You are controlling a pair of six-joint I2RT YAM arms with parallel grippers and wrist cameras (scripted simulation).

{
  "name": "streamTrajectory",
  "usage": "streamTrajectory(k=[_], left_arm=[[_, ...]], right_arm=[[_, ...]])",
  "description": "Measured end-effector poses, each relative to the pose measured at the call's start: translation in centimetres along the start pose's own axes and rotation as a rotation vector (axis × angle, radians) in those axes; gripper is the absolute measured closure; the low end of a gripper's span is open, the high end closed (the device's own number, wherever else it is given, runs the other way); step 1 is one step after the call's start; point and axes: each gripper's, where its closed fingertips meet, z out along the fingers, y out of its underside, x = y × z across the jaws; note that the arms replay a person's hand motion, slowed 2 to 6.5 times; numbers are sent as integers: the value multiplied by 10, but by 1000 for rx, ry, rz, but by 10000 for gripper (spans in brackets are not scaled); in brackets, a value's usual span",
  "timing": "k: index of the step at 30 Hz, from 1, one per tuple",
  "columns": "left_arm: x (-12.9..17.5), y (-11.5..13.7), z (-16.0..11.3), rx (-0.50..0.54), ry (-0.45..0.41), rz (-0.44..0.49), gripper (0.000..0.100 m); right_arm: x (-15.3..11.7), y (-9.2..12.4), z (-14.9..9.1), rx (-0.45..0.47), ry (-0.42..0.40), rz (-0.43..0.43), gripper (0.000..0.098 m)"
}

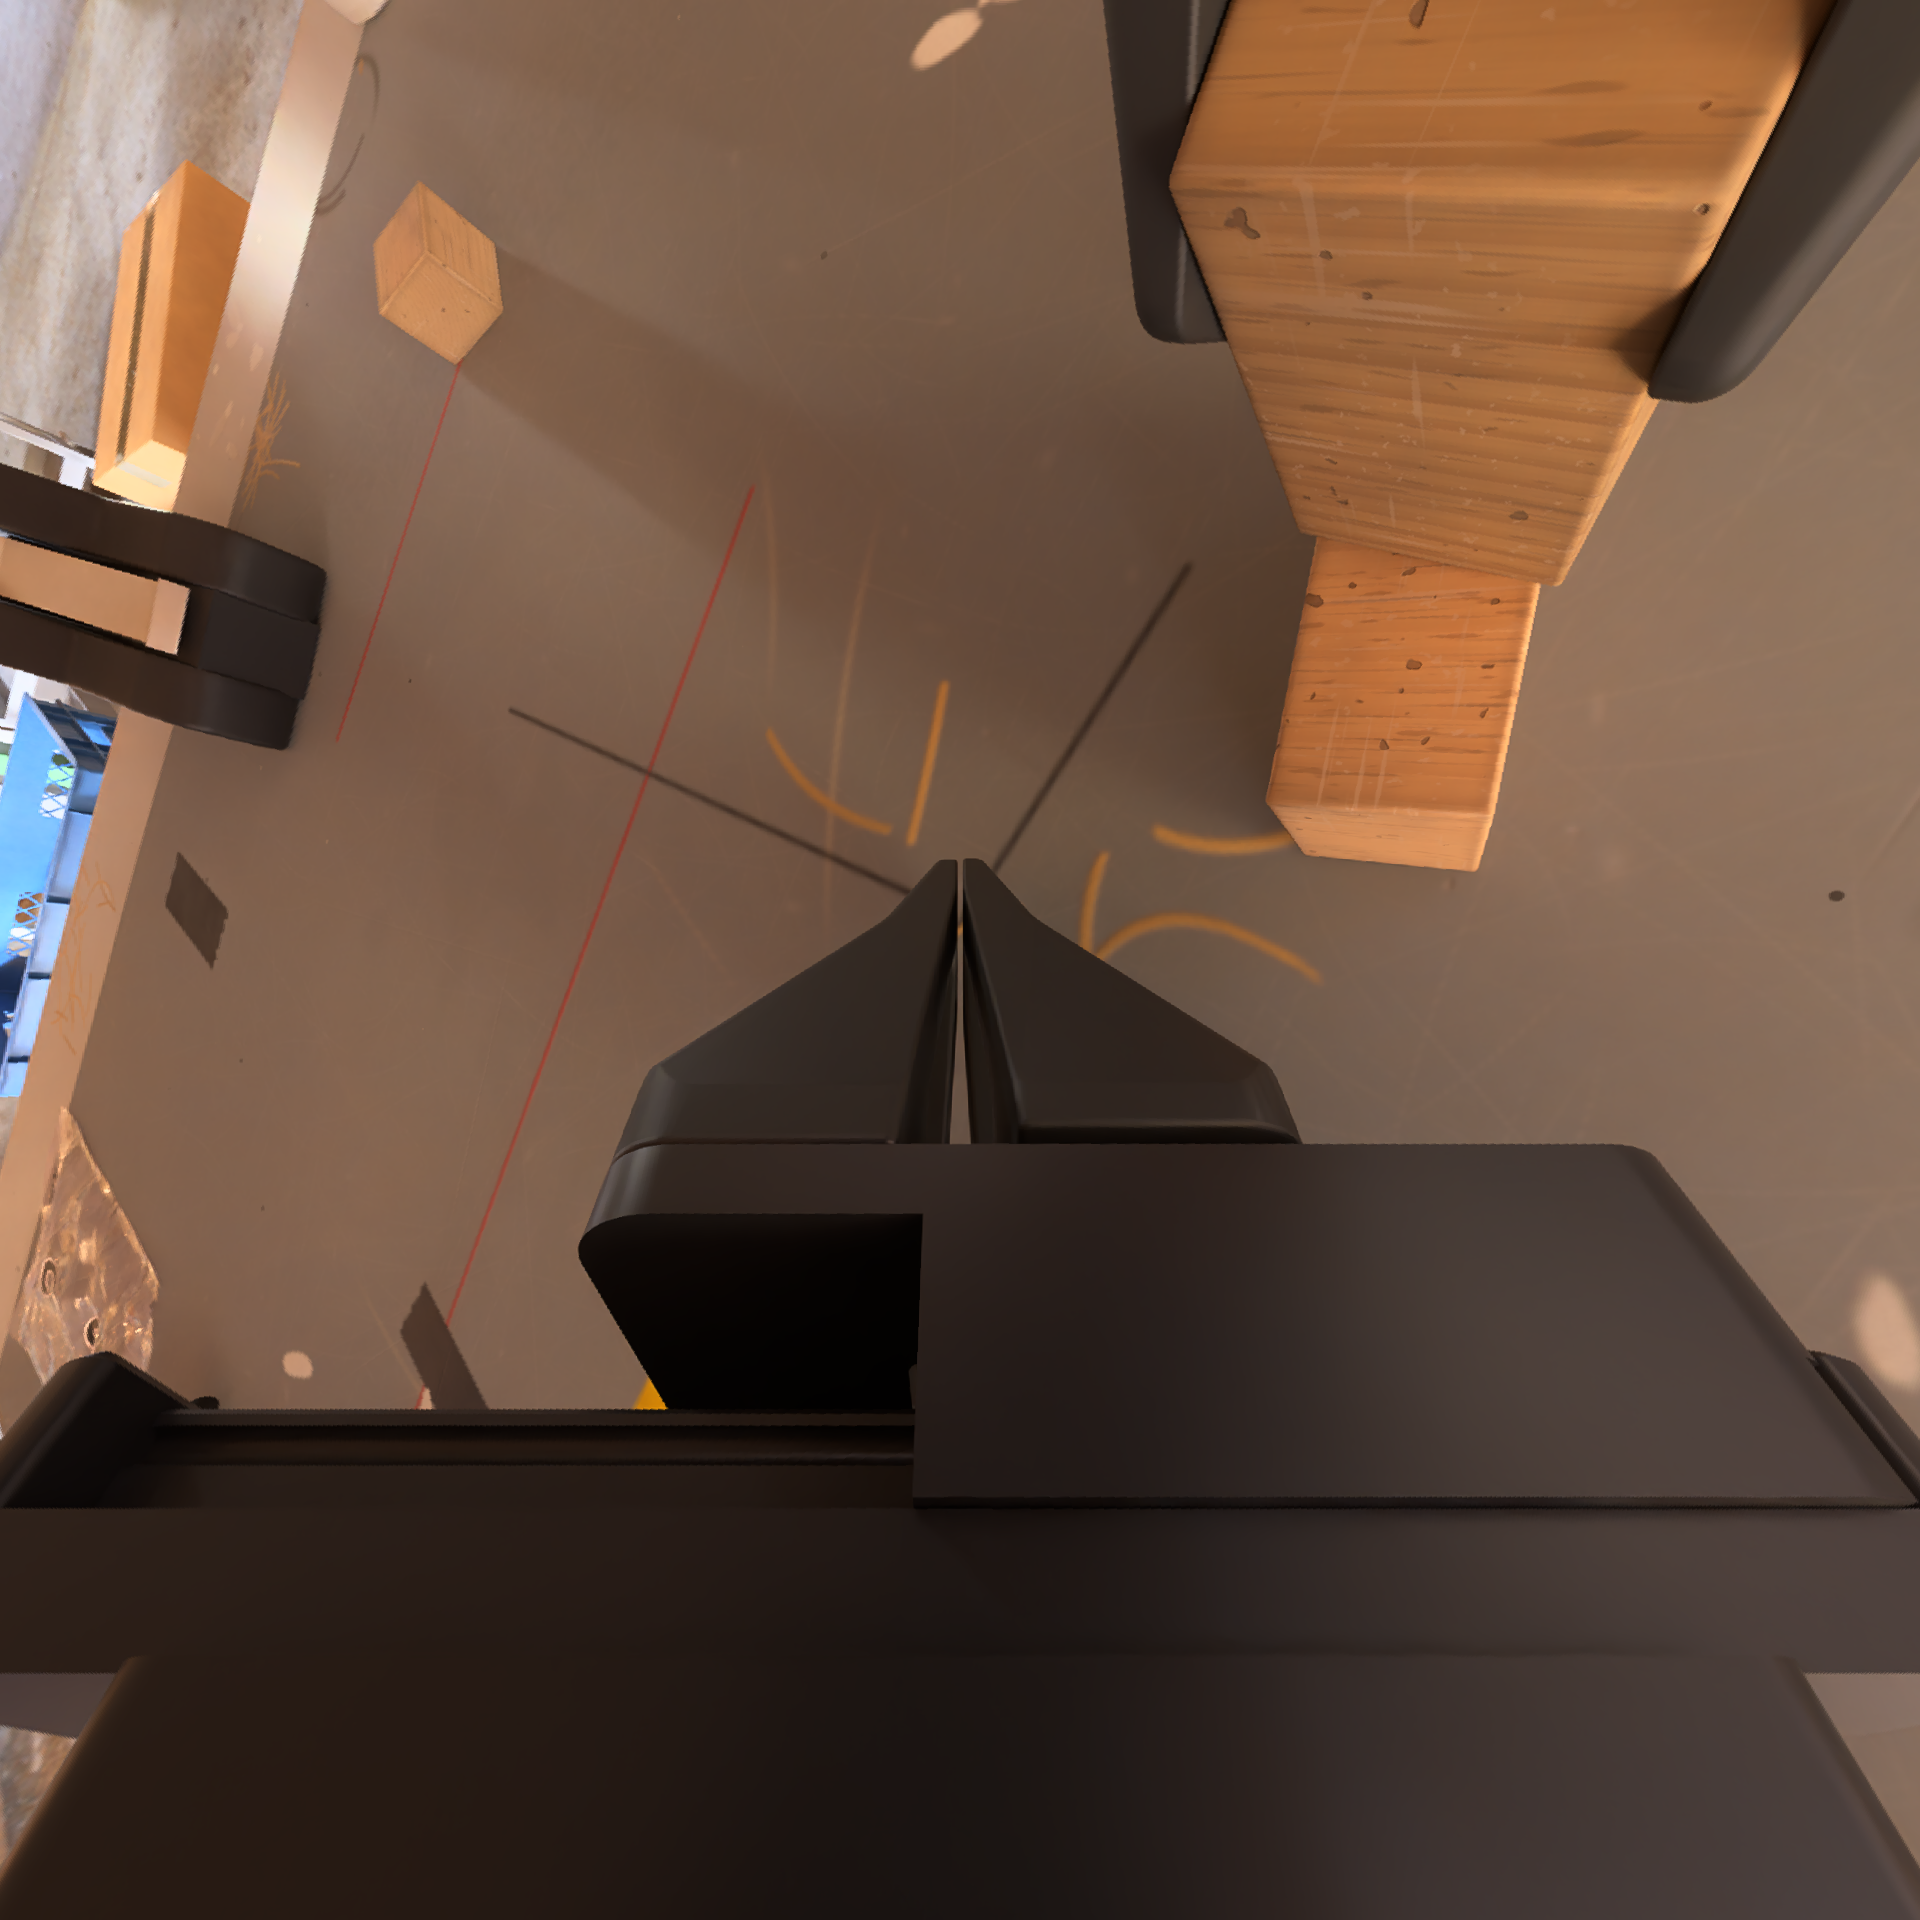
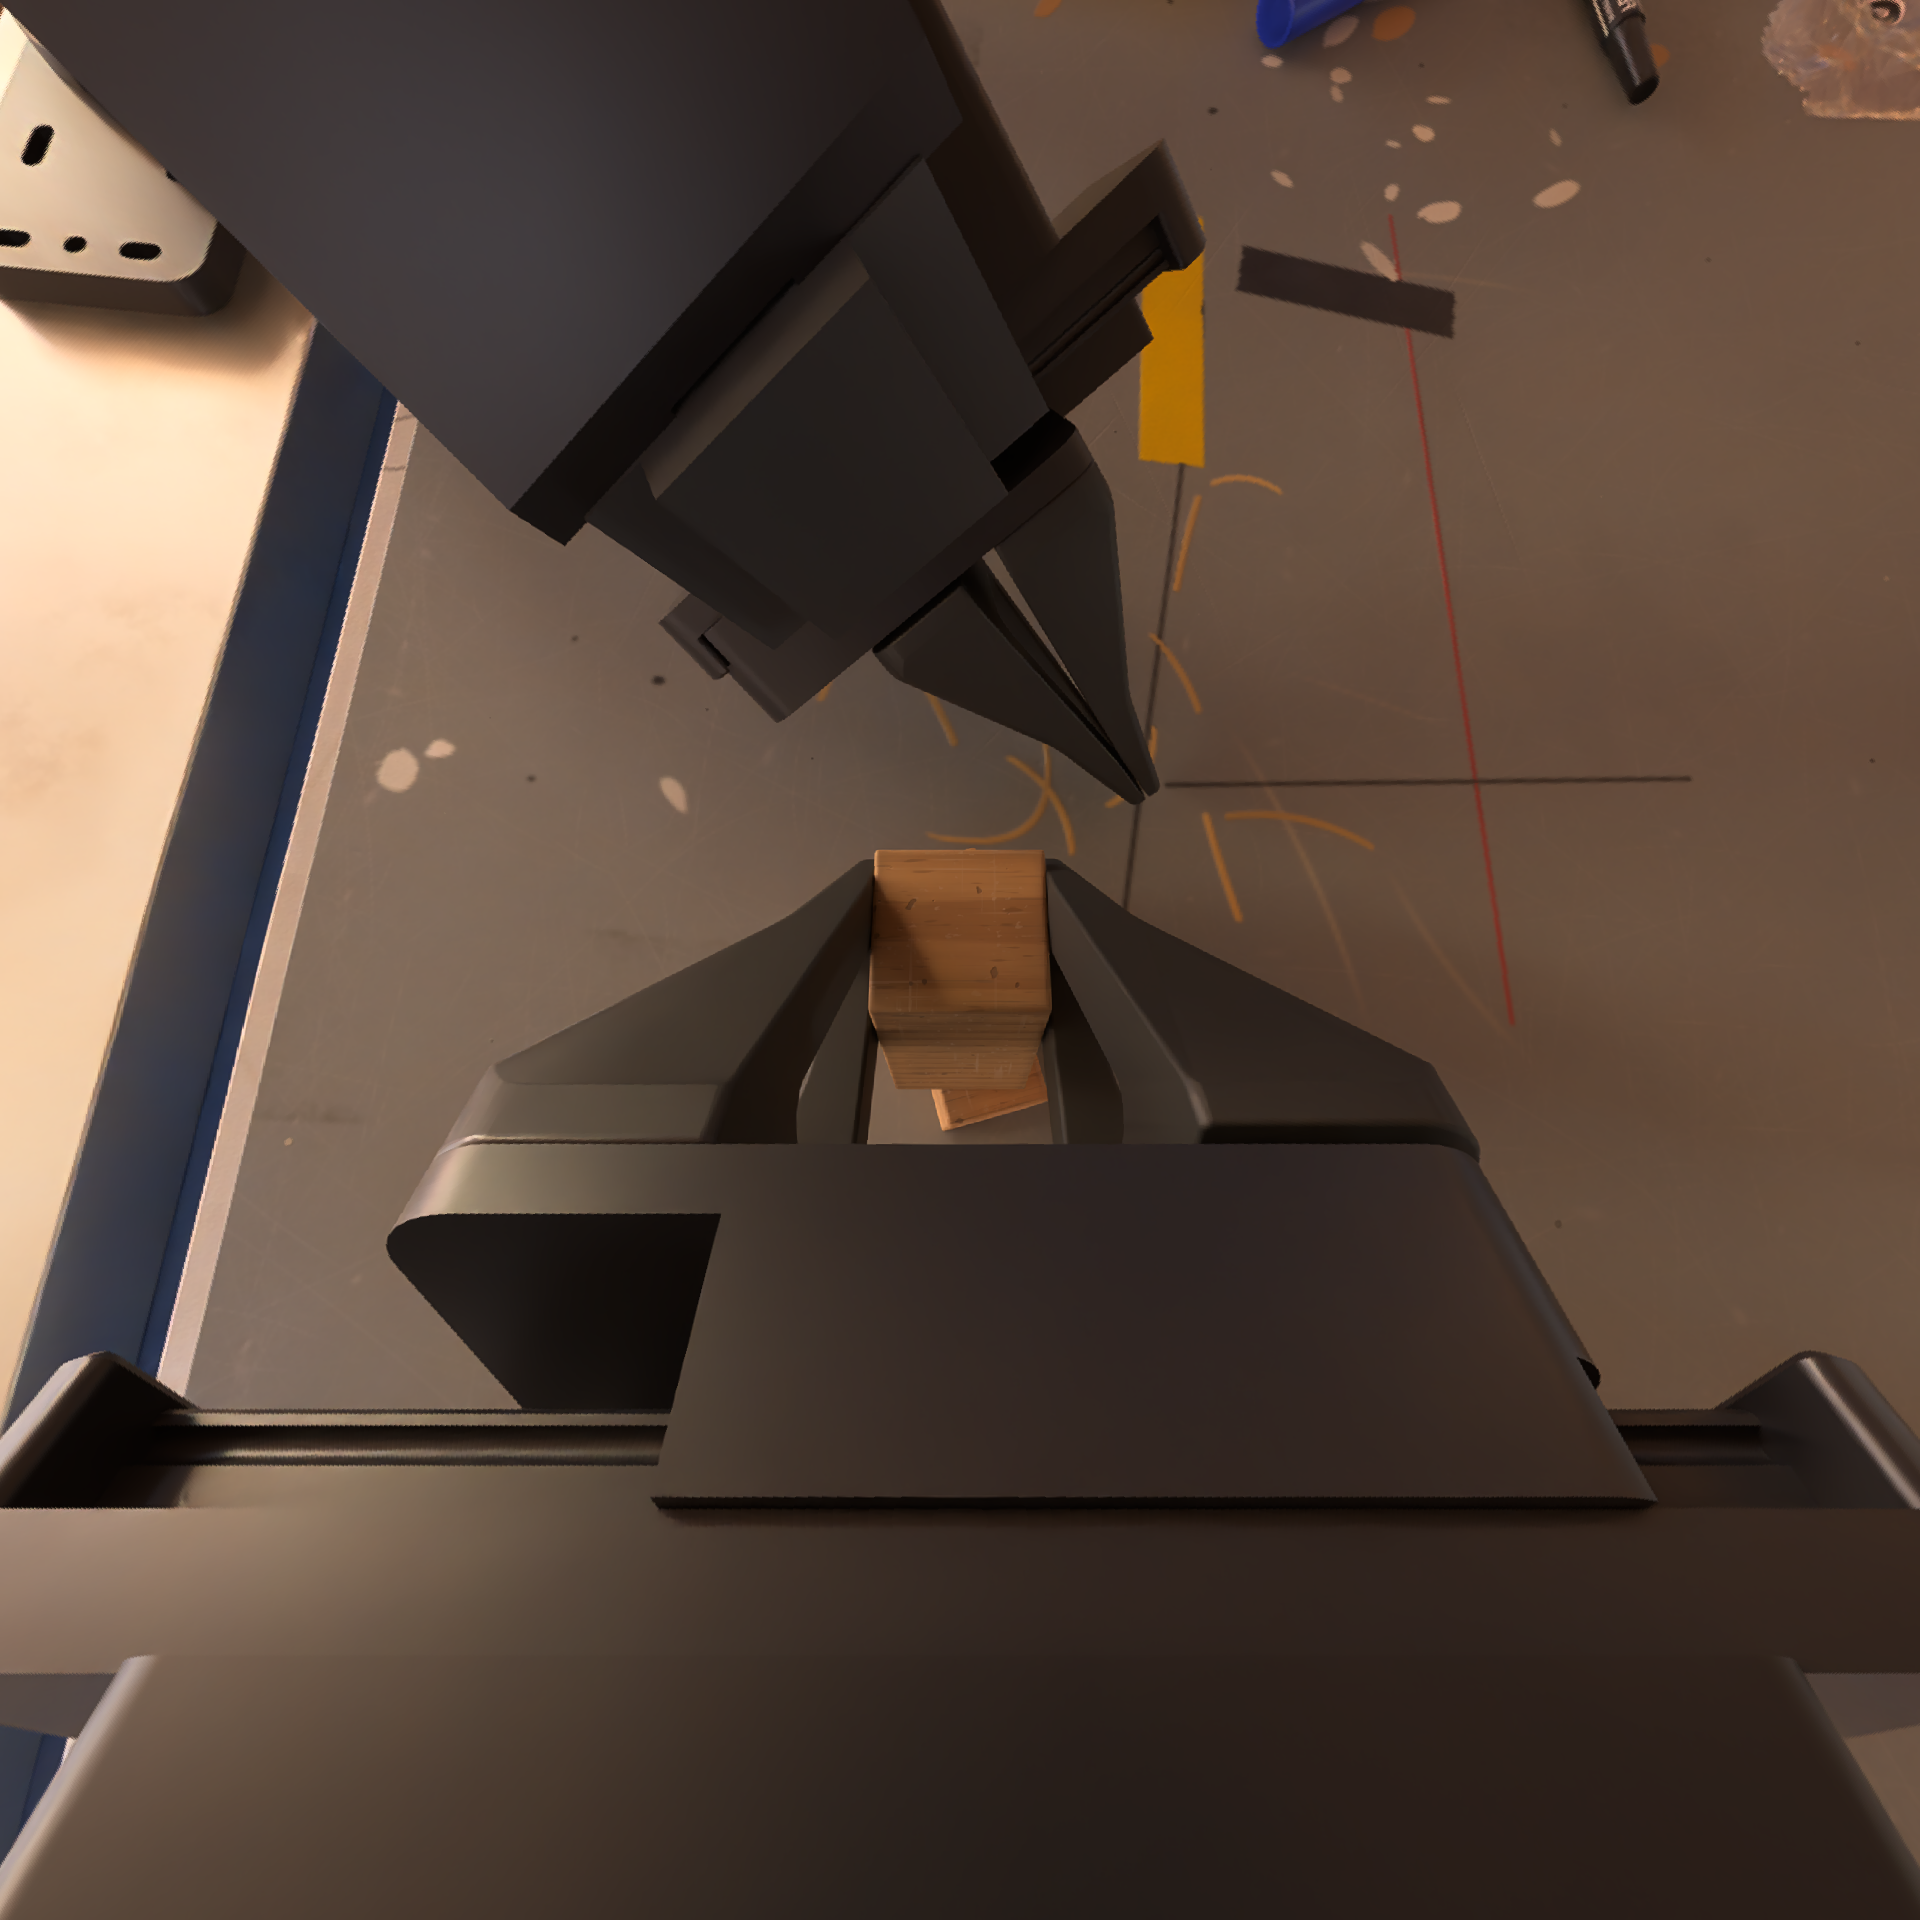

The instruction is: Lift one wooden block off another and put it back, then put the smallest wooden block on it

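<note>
Right pincer (image 2: 958,883) clamping wooden block (image 2: 956,935), left pincer (image 1: 960,873) closed — empty

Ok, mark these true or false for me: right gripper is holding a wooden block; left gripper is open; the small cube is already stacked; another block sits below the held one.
1. The right gripper holds a wooden block. True.
2. The left gripper is open. False: its fingers are closed together, holding nothing.
3. The small cube is stacked on a block. False: it sits alone on the table.
4. Another block lies below the held one. True.
</note>
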Motion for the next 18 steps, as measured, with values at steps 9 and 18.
streamTrajectory(k=[9,18], left_arm=[[0,0,0,0,0,0,992],[0,0,0,0,0,0,991]], right_arm=[[0,0,0,0,-1,-6,731],[-2,0,0,2,-9,-13,731]])
